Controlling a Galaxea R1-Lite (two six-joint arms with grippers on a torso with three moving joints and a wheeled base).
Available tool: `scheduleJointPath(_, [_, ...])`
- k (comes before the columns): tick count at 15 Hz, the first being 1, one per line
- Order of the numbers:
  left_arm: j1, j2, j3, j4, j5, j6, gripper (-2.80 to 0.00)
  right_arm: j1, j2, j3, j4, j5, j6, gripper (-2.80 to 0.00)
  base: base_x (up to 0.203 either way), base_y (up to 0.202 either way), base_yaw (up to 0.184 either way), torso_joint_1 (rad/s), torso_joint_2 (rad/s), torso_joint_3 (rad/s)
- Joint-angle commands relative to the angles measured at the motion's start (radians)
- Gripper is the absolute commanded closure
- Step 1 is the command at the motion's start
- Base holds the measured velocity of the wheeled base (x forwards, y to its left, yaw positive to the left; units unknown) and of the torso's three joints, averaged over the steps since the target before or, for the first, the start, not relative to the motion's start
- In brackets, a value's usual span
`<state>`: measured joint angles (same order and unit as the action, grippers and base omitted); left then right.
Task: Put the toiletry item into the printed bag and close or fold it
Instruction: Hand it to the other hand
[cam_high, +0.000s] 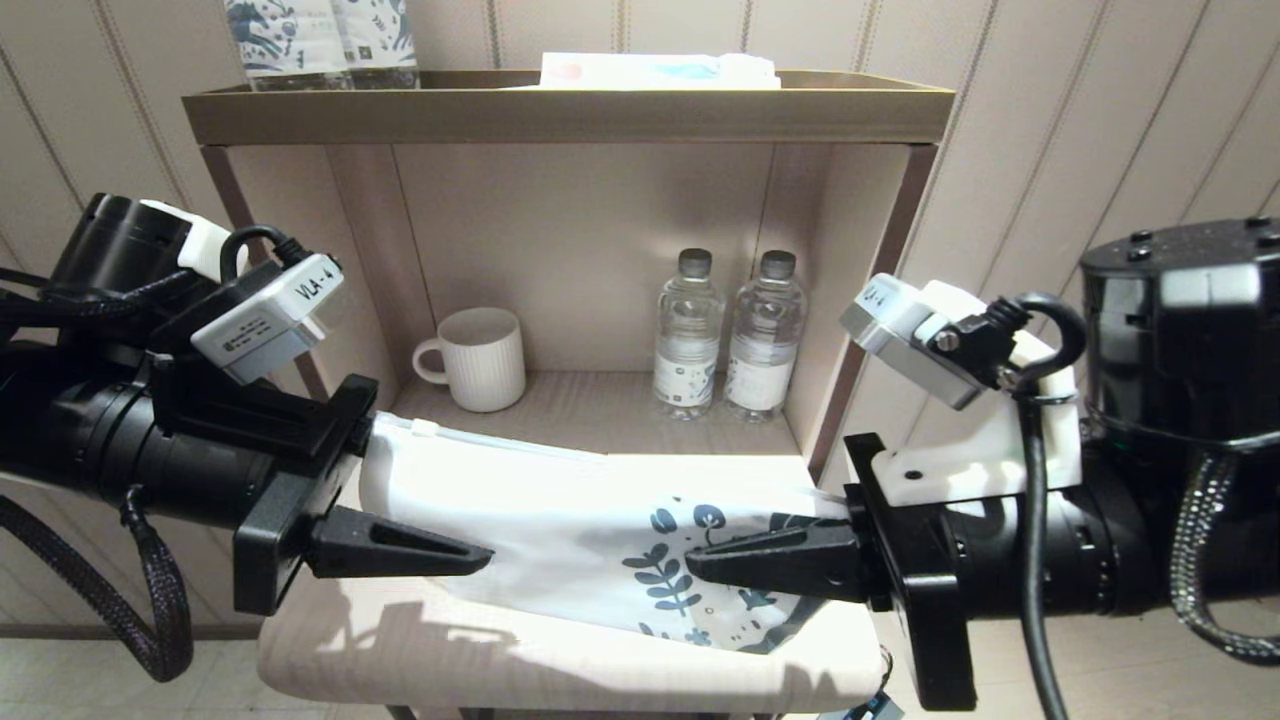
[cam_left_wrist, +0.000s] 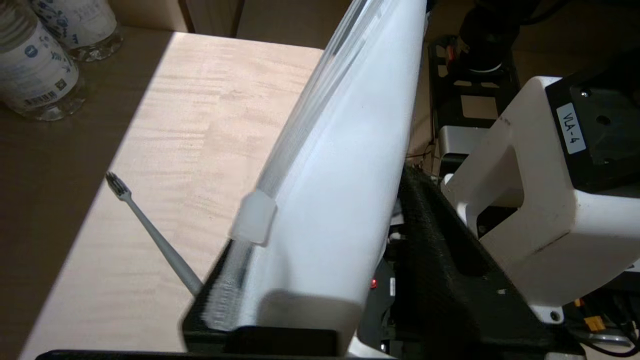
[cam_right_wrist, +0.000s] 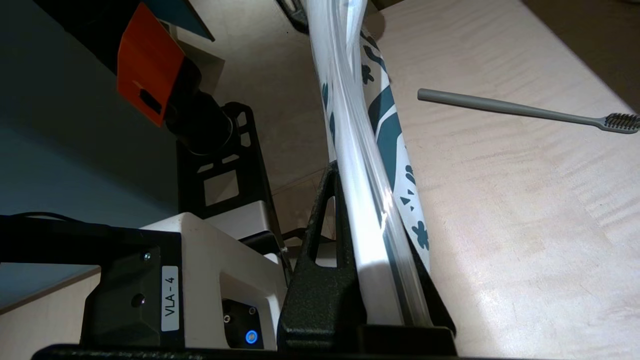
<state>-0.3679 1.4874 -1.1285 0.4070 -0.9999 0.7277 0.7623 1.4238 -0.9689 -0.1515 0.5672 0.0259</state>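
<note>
The printed bag (cam_high: 580, 510) hangs stretched between my two grippers above the pale shelf top (cam_high: 560, 640). It is white, with dark leaf prints at its right end. My left gripper (cam_high: 478, 545) is shut on the plain end near the zip slider (cam_left_wrist: 253, 218). My right gripper (cam_high: 700, 555) is shut on the printed end (cam_right_wrist: 395, 135). The grey toothbrush (cam_left_wrist: 150, 235) lies flat on the wood behind the bag, touching neither gripper; the right wrist view shows it whole (cam_right_wrist: 510, 107), bristles away from the bag. In the head view the bag hides it.
A white ribbed mug (cam_high: 480, 358) and two water bottles (cam_high: 688, 335) (cam_high: 765, 335) stand in the cubby behind the bag. The shelf above (cam_high: 560, 115) carries navy-printed packs (cam_high: 320, 40) and a flat white pack. The cubby's side walls close in left and right.
</note>
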Motion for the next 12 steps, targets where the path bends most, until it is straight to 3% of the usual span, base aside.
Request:
scheduleJointPath(1, [0.0, 0.001, 0.0, 0.003, -0.005, 0.004, 0.0, 0.0, 0.0, 0.003, -0.002, 0.003, -0.006, 0.0, 0.0, 0.0, 0.0, 0.0, 0.0, 0.0])
scheduleJointPath(12, [0.016, 0.006, 0.026, 0.0, -0.002, 0.001, 0.0, -0.001, 0.028, 0.001, -0.007, 0.002, -0.012, 0.0, 0.0, 0.0, 0.0, 0.0, 0.0, 0.0])
